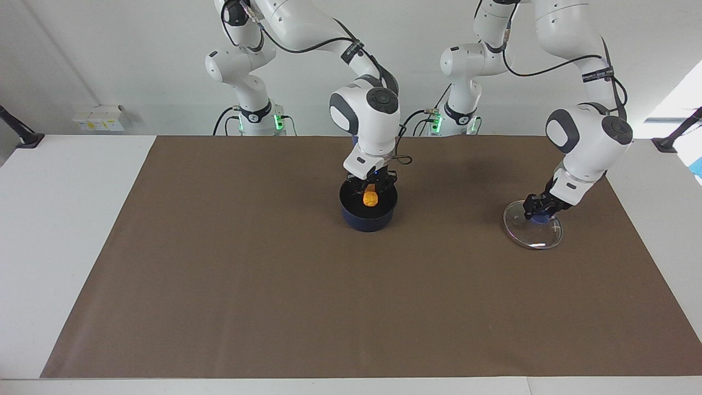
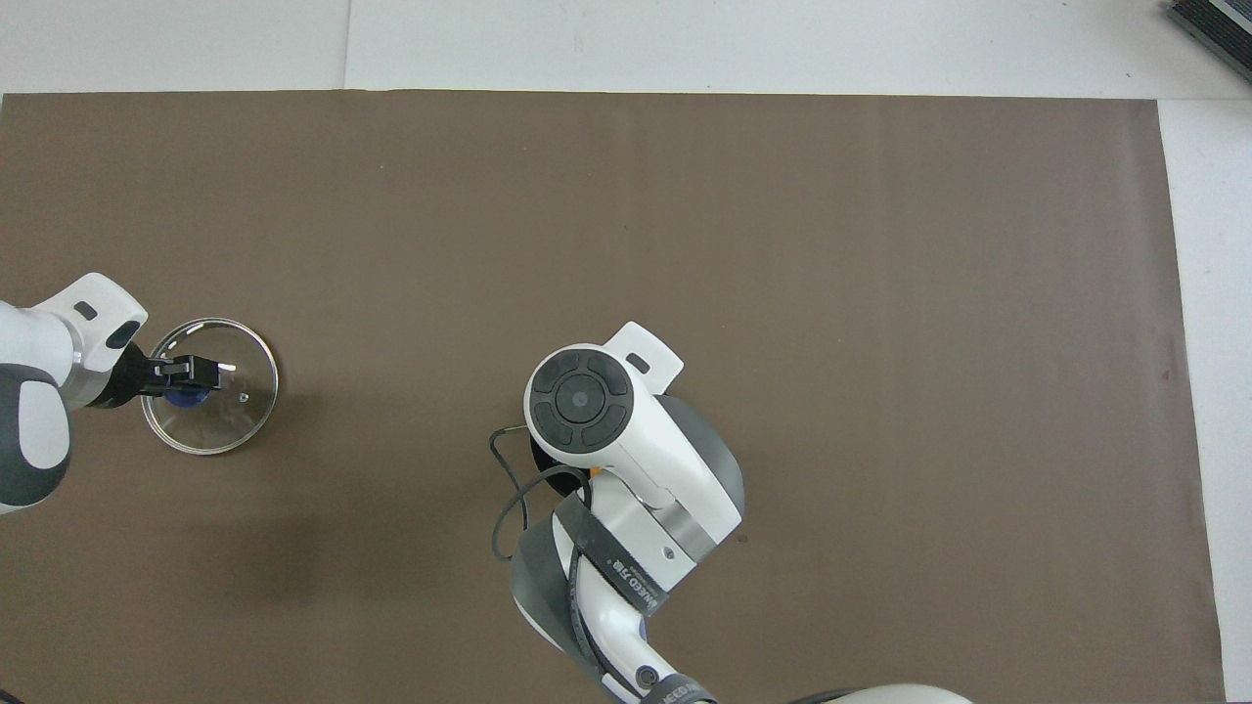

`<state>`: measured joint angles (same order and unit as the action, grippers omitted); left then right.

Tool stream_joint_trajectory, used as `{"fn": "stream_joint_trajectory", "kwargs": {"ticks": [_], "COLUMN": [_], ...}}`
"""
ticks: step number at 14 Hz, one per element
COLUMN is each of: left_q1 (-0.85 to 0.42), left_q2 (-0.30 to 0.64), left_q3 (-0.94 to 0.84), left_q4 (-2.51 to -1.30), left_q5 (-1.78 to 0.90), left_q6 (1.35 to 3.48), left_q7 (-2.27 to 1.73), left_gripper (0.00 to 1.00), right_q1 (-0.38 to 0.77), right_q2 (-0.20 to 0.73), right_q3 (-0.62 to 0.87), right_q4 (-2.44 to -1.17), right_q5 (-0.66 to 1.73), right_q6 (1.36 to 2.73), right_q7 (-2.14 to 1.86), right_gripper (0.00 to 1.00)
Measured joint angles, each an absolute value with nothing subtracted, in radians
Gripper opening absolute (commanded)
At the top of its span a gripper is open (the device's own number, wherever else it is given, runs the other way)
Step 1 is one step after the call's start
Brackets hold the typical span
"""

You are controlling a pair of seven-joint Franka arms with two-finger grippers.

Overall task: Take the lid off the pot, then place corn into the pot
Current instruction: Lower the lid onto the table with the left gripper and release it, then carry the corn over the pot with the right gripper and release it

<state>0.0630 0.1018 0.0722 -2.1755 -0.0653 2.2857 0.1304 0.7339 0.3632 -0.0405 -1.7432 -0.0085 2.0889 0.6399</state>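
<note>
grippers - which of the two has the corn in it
The right gripper, over the open pot, holds the corn. The left gripper is instead at the blue knob of the lid on the mat.

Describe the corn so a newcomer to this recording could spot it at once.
Find the brown mat covering the table, then the dark navy-blue pot on it, beneath the right arm's end. The small yellow-orange corn cob hangs in the right gripper just over the pot's black inside, the only bright-coloured thing there.
</note>
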Motion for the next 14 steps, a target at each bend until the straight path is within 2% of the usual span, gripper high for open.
{"fn": "stream_joint_trajectory", "kwargs": {"ticks": [5, 14], "left_q1": [0.055, -0.067], "left_q2": [0.101, 0.091], "left_q3": [0.057, 0.040], "left_q4": [-2.108, -1.791], "left_q5": [-0.066, -0.066], "left_q6": [2.249, 1.880], "left_q7": [0.101, -0.011], "left_gripper": [1.00, 1.00], "right_q1": [0.731, 0.723], "right_q2": [0.366, 0.386], "right_q3": [-0.041, -0.044], "right_q4": [-1.767, -1.740], "right_q5": [-0.009, 0.054], "right_q6": [2.131, 2.153], "right_q7": [0.640, 0.640], "right_gripper": [0.00, 0.00]}}
